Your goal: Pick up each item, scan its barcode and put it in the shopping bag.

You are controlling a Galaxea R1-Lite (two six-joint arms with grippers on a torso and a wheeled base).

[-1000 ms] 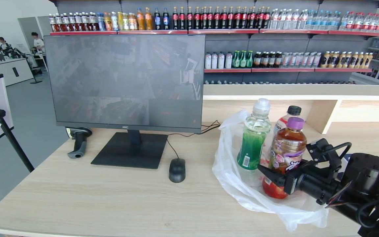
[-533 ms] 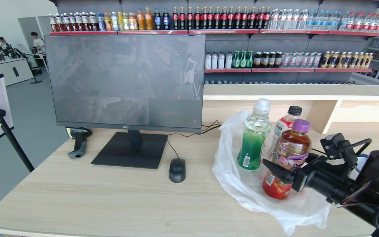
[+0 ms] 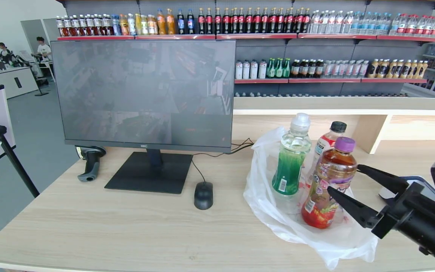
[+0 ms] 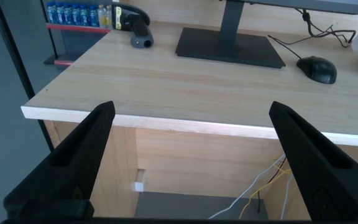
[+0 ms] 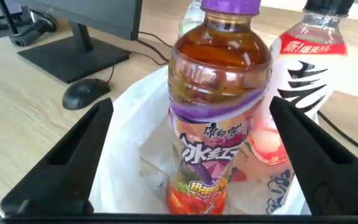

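Observation:
A tea bottle (image 3: 329, 177) with a purple cap stands upright inside the white plastic shopping bag (image 3: 274, 215) on the right of the counter. A green bottle (image 3: 291, 162) and a white bottle with a black cap (image 3: 327, 141) stand in the bag behind it. My right gripper (image 3: 343, 177) is open just to the right of the tea bottle, its fingers spread wide and holding nothing. From the right wrist, the tea bottle (image 5: 219, 112) is centred ahead between the fingers, the white bottle (image 5: 303, 81) beside it. My left gripper (image 4: 191, 162) hangs open just off the counter's front edge (image 4: 185, 121).
A large monitor (image 3: 145, 94) on a black base stands mid-counter, with a mouse (image 3: 203, 195) and cable in front. A handheld barcode scanner (image 3: 89, 164) rests at the far left. A raised wooden ledge (image 3: 353, 109) runs behind the bag. Bare counter lies left of the bag.
My right gripper, open around the tea bottle a second ago, has drawn back to the right. The bottle now stands free in the bag.

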